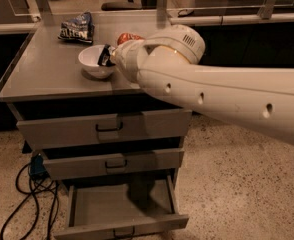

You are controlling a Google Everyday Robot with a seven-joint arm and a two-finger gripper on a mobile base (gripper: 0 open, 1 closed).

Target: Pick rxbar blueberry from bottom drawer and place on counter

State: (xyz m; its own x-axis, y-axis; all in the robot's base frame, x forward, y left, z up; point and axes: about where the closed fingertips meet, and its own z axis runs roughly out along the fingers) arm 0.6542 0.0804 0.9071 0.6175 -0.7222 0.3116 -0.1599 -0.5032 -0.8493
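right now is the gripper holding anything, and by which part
Cannot tell for sure: a small dark bar sits at the gripper over the white bowl rim, but the arm hides the hold.

This looks like a lab or test workroom, not a home. A plain grey metal drawer cabinet stands on a speckled terrazzo floor. Its flat top serves as a table, and its bottom drawer is open at lower centre. Loose black cables trail at lower left. A pale ledge with upright posts crosses the top. A white robot arm reaches in from the right, its gripper at the rim of a white bowl.
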